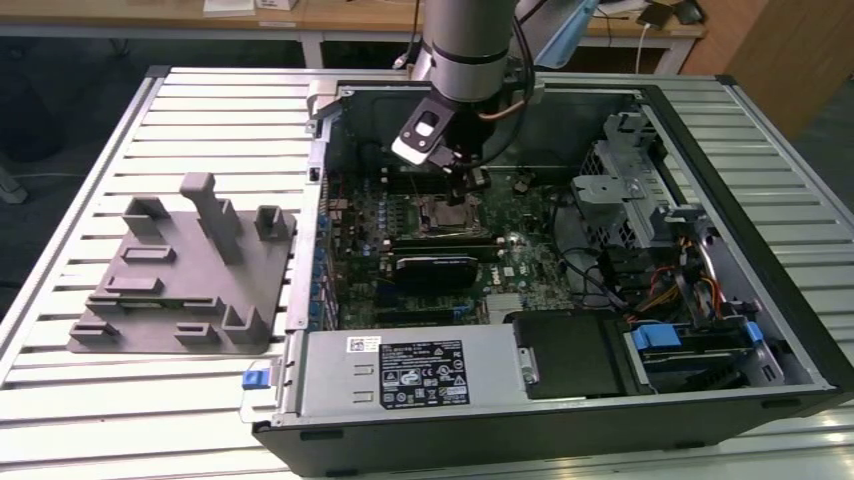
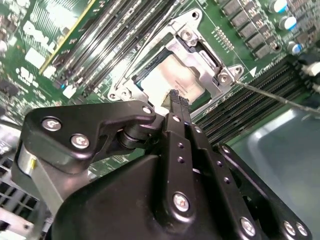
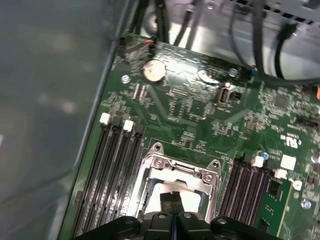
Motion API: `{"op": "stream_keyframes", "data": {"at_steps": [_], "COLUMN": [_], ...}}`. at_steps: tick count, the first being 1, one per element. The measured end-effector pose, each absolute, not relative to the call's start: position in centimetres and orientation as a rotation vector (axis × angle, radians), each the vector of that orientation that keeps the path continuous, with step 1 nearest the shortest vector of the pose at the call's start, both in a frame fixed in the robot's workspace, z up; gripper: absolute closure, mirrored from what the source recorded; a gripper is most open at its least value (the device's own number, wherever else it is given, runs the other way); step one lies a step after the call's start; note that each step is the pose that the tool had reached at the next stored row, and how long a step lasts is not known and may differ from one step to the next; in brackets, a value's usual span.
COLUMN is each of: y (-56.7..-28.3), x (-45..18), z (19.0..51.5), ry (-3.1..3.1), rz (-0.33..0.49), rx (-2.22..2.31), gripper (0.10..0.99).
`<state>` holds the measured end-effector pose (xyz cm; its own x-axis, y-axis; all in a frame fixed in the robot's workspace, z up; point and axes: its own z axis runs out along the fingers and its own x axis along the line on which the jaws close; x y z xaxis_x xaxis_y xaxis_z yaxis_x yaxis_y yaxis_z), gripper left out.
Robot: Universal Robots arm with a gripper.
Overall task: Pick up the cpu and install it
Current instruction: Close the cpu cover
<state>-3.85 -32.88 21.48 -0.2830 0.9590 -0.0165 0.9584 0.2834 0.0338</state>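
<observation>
Second wrist view: cpu (image 2: pixel 169 81) in socket (image 2: pixel 199 51) at closed jaws' tips.

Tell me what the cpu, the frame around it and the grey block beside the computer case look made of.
The cpu: a metal top, judging by its pale, dull silver sheen. The frame: likely bright plated steel, since it glints and carries screws. The grey block: probably plastic, matt and evenly grey, though the look leaves that open.
</observation>
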Motion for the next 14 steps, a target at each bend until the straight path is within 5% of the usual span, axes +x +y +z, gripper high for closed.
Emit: {"op": "stream_keyframes", "data": {"at_steps": [14], "y": [-32.88], "x": [-3.85], "z": [21.48], "ry": [2.708], "rz": [0.033], "rx": [1.53], "gripper": [0.98]}}
